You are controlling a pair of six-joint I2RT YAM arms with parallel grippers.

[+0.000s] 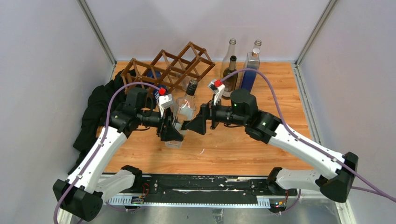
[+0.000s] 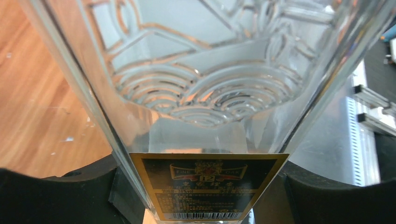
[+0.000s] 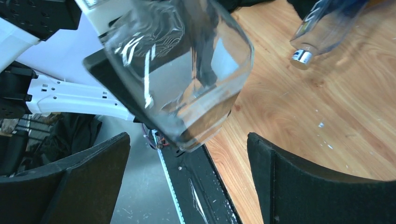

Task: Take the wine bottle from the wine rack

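Note:
A clear embossed glass bottle with a dark cap stands upright over the wooden table, in front of the dark brown lattice wine rack. My left gripper is shut on the bottle's lower body. In the left wrist view the bottle and its gold and black label fill the frame between my fingers. My right gripper is open just right of the bottle. Its fingers stand wide apart and short of the glass base. I cannot tell if the base touches the table.
A blue bottle lies in the rack. Four more bottles stand at the back right. A black cloth is heaped at the left edge. A bottle with a silver cap shows in the right wrist view.

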